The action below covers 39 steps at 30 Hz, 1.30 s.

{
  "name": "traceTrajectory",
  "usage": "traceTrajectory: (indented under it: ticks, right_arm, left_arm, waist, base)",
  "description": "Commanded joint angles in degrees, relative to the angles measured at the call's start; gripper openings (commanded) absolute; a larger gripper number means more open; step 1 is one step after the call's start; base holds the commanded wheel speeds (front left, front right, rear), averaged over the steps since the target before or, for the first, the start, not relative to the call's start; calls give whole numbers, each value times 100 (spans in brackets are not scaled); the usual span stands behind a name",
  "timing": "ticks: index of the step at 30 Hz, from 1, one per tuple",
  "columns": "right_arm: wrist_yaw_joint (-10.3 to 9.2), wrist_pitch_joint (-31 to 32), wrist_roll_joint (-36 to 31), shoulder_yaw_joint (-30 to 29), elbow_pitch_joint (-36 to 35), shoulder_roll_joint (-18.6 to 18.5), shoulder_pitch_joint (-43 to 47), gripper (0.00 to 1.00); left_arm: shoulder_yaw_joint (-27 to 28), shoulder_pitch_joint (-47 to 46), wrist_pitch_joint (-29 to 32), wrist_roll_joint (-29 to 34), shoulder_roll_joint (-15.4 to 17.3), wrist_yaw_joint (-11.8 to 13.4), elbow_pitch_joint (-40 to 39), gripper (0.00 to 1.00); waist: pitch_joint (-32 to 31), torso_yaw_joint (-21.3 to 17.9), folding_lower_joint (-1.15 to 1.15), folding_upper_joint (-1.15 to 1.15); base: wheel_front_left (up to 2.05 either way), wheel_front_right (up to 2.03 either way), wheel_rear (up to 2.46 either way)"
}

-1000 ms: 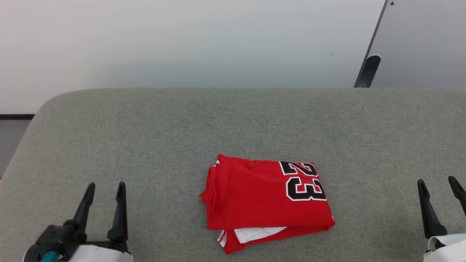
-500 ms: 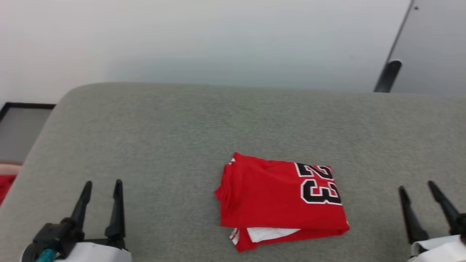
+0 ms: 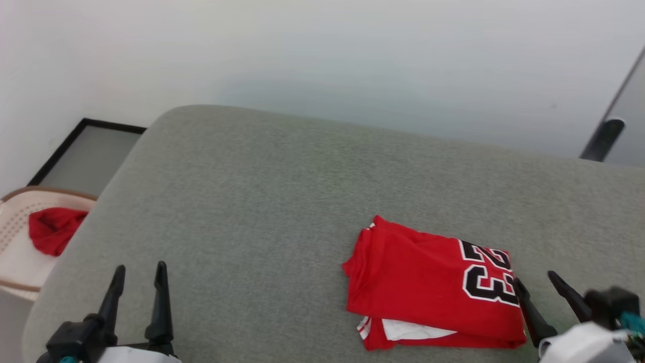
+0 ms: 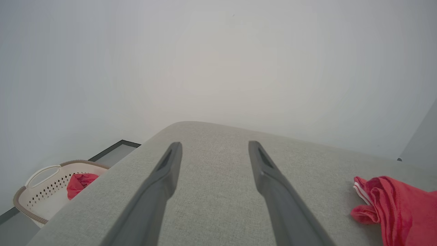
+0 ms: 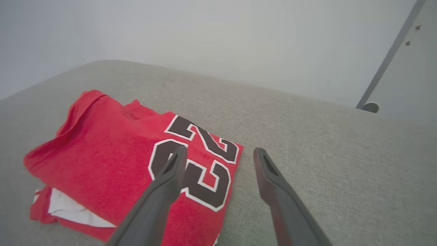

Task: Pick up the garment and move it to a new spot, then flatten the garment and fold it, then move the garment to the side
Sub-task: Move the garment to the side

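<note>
Folded garment in right wrist view (basket in left)

A desk covered in grey woven fabric, with 1 rounded corner at its far left, has a plain white wall behind it. Off its left edge and lower down sits a cream perforated basket with a brown rim. A small plain red cloth lies crumpled inside it. Just behind the basket is grey floor edged by a black skirting strip, and at the far right a dark slanted post shows beyond the desk's far edge.
</note>
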Motion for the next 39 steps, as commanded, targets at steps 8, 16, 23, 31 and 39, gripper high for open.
traceTrajectory:
  ticks: [8, 16, 23, 31, 39]
  right_arm:
    - [-3, 1803, 605, 262, 345, -299, -585, 100]
    - [-3, 3278, 889, 299, 647, -388, -952, 100]
    - [-3, 4037, 1021, 324, 931, -306, -1151, 100]
    - [-3, 4466, 1387, 352, 1407, -166, -1559, 100]
    - [0, 4801, 2260, 519, 1674, -328, -1932, 0]
  left_arm:
    - [-156, -11, -6, -53, -88, -13, 76, 100]
    - [-331, -184, -6, -150, -182, -13, 170, 100]
    - [-408, -289, -6, -189, -262, -13, 230, 100]
    - [-454, -416, -6, -261, -334, -12, 255, 100]
    - [-450, -479, -6, -315, -369, -12, 264, 100]
  waist:
    - [60, 308, 0, 0]
    - [284, 498, 0, 0]
    - [454, 596, 0, 0]
    - [593, 629, 0, 0]
    - [684, 623, 0, 0]
  base:
    - [0, 0, 0]
    - [0, 0, 0]
    - [0, 0, 0]
    - [0, 0, 0]
    - [0, 0, 0]
